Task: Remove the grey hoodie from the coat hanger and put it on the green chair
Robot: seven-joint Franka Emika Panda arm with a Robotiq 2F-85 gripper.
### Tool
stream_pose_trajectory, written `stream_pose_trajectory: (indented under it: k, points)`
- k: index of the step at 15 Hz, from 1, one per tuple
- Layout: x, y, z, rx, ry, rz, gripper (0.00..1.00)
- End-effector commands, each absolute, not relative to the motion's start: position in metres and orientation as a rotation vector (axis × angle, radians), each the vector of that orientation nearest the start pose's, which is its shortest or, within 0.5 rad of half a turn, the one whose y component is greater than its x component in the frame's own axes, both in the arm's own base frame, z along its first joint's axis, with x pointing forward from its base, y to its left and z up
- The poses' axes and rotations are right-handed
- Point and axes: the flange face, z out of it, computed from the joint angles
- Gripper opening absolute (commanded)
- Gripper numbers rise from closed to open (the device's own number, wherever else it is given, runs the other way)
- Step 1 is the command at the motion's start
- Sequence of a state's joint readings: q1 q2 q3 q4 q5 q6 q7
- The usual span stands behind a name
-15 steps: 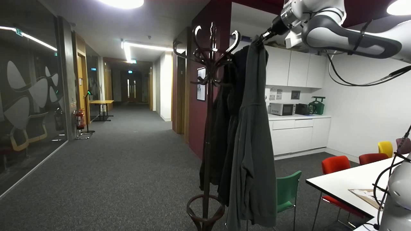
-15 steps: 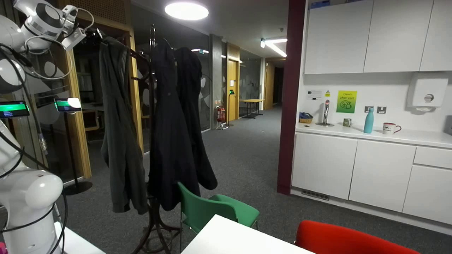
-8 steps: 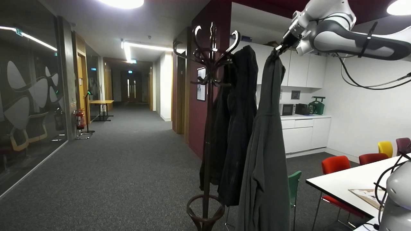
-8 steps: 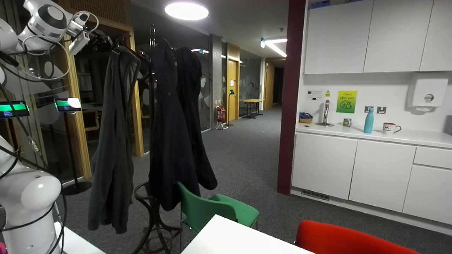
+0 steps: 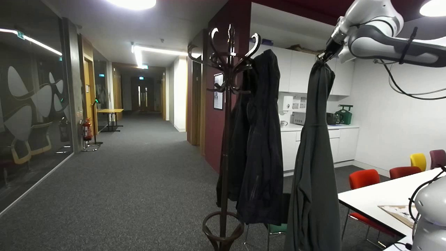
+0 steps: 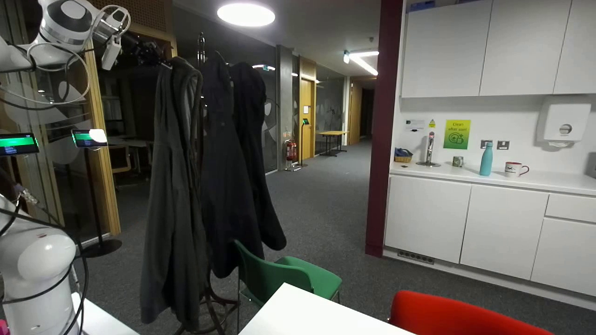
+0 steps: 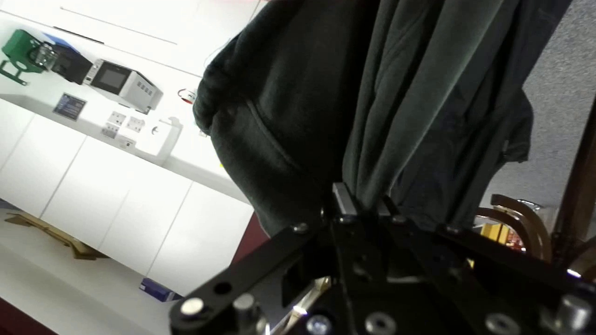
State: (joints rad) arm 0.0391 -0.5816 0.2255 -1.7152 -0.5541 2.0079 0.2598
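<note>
- Gripper (image 7: 364,204) clamps hoodie (image 5: 315,153) by its top end.
- Hoodie hangs from it, apart from stand (image 5: 225,139).
- High hold presumably serves to lift its length over chair (image 6: 274,277), the destination.

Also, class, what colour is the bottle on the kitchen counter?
Turquoise; the bottle shows best in an exterior view.

in an exterior view the end effector (image 6: 166,64) pinches the grey hoodie (image 6: 174,200) by its top; it hangs long and limp, hiding part of the coat hanger (image 6: 201,46). black coats (image 6: 228,177) hang just beside it. the green chair (image 6: 309,272) stands partly behind a white desk (image 6: 316,314), and a turquoise bottle (image 6: 486,159) stands upright on the counter (image 6: 558,179).
</note>
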Motion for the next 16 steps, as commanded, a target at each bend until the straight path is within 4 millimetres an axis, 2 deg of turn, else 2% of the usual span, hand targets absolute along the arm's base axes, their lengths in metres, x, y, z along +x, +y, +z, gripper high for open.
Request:
stream_pose_trajectory:
  k: [1,6,10,16]
  points:
    - [0.32,0.077,0.887,-3.157,0.028,-1.773,0.02]
    - [0.329,0.027,0.878,-3.16,0.144,-1.762,0.02]
    - [0.347,-0.01,0.867,-3.132,0.124,-1.798,0.02]
    - [0.375,-0.048,0.842,-3.139,0.098,-1.82,0.02]
